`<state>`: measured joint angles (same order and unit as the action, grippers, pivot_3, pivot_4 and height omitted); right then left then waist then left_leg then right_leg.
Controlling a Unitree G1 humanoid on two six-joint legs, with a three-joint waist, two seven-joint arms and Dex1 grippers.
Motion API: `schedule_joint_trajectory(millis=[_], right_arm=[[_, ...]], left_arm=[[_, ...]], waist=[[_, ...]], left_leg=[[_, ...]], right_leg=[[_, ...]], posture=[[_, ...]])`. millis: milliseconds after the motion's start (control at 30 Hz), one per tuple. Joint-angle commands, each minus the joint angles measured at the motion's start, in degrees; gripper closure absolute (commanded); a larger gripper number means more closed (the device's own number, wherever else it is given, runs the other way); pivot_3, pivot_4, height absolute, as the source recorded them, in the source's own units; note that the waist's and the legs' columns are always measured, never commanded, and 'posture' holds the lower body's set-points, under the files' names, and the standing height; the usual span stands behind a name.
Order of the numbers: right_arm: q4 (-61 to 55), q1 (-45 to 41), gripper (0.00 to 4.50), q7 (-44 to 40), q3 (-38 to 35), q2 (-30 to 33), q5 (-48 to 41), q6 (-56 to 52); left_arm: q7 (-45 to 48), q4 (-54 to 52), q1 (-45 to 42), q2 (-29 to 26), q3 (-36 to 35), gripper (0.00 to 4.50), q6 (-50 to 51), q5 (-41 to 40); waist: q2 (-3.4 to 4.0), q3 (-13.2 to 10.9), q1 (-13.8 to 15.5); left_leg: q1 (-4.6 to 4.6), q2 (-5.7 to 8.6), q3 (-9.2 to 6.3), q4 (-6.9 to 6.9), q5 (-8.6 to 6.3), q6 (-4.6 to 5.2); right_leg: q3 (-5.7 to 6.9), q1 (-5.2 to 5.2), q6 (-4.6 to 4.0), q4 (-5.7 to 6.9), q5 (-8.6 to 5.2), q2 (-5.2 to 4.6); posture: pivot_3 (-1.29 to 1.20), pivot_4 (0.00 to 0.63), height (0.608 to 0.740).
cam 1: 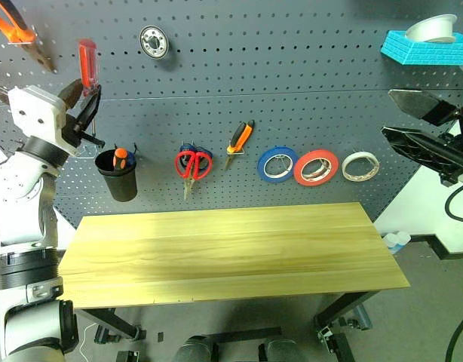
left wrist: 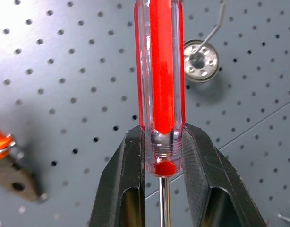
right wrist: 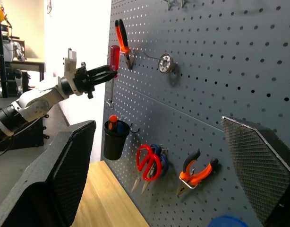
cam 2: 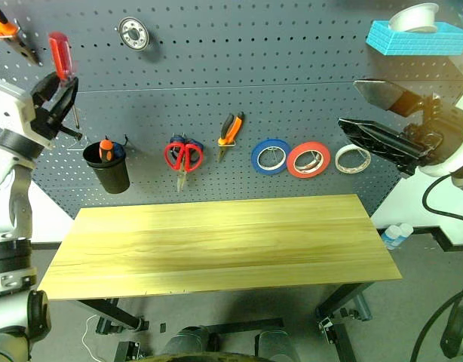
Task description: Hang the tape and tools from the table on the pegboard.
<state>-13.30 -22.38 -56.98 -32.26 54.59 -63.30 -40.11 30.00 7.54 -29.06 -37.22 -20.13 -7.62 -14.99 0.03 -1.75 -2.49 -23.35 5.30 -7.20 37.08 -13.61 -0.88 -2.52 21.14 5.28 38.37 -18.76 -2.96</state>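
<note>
My left gripper [cam 1: 84,105] is shut on the red-handled screwdriver [left wrist: 160,71], held upright with its handle up, close in front of the pegboard [cam 1: 292,75] at the upper left. The red-orange tape [cam 1: 298,169] hangs on the board between two other rolls. Red-handled scissors [cam 1: 192,170] and the orange-and-black pliers [cam 1: 239,139] hang at mid board. The wooden table [cam 1: 216,249] stands below with nothing on it. At the far right my right gripper [cam 2: 352,104] is open, holds nothing, and points toward the board.
A blue roll [cam 1: 263,166] and a whitish roll [cam 1: 347,167] flank the tape. A black cup [cam 1: 117,181] holding an orange-handled tool hangs under my left gripper. A metal disc [cam 1: 154,41] and an orange-handled tool [cam 1: 16,30] hang high on the board. At the top right is a blue shelf [cam 1: 427,49].
</note>
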Motion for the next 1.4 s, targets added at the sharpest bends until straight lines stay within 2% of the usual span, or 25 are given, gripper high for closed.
schedule_joint_trajectory(millis=[33, 333, 567, 967, 1400], right_arm=[[-0.66, -0.3, 0.0, 0.11, -1.05, 0.78, -0.15, -0.01], [-1.39, 0.93, 0.0, 0.94, -3.17, 2.82, -1.9, -3.06], [-2.74, 3.53, 0.0, 2.08, -6.62, 5.36, -4.28, -7.35], [-4.27, 6.8, 0.0, 3.59, -9.84, 7.17, -6.01, -11.28], [-3.88, 6.12, 0.0, 3.37, -7.14, 5.94, -3.66, -9.49]], left_arm=[[-1.85, 3.94, -0.73, 1.25, -1.18, 3.81, -2.3, -0.05], [-2.5, 12.3, -2.74, 5.04, -0.48, 3.81, -6.47, -1.12], [-2.99, 11.84, -2.45, 7.08, 0.76, 3.81, -5.78, -0.87], [-5.69, 10.39, 0.96, 7.23, 1.13, 3.81, 1.72, -0.35], [-6.53, 5.35, 1.22, 4.32, 0.82, 3.81, 1.81, 0.71]], waist=[[0.0, 0.0, 0.02], [-0.01, 0.0, -0.22], [-0.01, 0.0, -0.95], [0.02, 0.0, -4.46], [0.02, 0.01, -4.71]], left_leg=[[0.0, 0.0, 0.0, 0.0, 0.0, 0.0], [-0.03, 0.0, 0.04, 0.0, -0.01, 0.01], [-0.04, 0.0, 0.05, 0.0, -0.01, 0.02], [-0.04, -0.01, 0.05, 0.0, -0.03, 0.05], [-0.06, -0.01, 0.05, 0.0, -0.03, 0.05]], right_leg=[[0.0, 0.0, 0.0, 0.0, 0.0, 0.0], [-0.03, 0.06, 0.0, 0.02, 0.0, 0.0], [-0.03, 0.06, 0.0, 0.01, 0.0, -0.01], [-0.04, 0.04, 0.01, 0.01, 0.0, -0.03], [-0.05, 0.06, 0.0, 0.0, 0.0, -0.04]], posture=[[-0.13, 0.0, 0.717], [-0.18, 0.0, 0.717], [-0.22, 0.0, 0.717], [-0.26, 0.022, 0.717], [-0.23, 0.0, 0.717]])
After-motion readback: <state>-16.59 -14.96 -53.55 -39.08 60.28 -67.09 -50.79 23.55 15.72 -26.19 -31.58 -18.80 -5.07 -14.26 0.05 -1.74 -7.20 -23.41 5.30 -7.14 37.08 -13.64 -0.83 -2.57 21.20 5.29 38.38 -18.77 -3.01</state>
